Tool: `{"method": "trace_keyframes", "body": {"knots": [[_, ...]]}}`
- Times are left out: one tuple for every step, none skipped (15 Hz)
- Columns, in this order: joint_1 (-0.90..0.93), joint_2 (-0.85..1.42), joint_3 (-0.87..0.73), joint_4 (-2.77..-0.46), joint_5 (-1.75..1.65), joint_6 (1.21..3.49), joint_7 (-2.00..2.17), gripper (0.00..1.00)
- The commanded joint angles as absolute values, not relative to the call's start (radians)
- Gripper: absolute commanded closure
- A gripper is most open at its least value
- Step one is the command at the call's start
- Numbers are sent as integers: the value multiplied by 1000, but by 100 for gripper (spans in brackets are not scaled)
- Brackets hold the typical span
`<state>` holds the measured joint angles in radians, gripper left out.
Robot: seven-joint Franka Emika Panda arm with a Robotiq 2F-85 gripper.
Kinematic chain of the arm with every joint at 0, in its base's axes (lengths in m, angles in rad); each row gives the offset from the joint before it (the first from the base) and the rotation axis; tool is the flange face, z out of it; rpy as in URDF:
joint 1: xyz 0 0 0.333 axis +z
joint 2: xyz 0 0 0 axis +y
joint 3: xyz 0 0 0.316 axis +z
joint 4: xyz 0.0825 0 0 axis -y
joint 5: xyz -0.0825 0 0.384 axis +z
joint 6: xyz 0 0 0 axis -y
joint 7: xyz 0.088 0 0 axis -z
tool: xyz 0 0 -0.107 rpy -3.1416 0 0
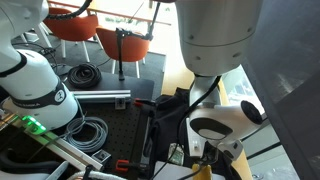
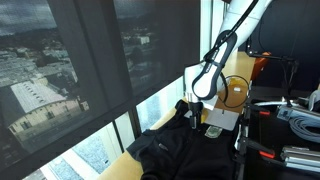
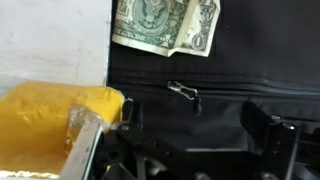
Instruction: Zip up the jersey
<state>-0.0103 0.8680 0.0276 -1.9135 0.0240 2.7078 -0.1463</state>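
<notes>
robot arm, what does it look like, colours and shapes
The arm is glossy white, built of rounded links with black bands at the joints. A thin black cable runs beside it. The gripper is dark, with blocky black fingers.

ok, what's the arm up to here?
The Franka arm is working on the black jersey spread out beneath it. In the wrist view the gripper is open over the fabric. The zipper pull lies just ahead of the fingers and is not gripped yet. A dollar bill lies at the fabric's edge, and a yellow object sits off to one side.
</notes>
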Motion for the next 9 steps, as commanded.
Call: {"method": "trace_keyframes", "body": {"knots": [[7,878,27,-1889,-5,2722,-126,0],[10,878,25,-1891,-5,2723,-124,0],[13,878,24,-1895,-5,2725,-123,0],[19,875,21,-1901,-6,2726,-119,0],[24,867,21,-1914,-5,2729,-115,0],[29,859,20,-1927,-5,2729,-110,0],[33,854,17,-1938,-6,2732,-106,0],[34,853,17,-1945,-6,2734,-105,0],[38,853,14,-1949,-7,2733,-99,0]]}}
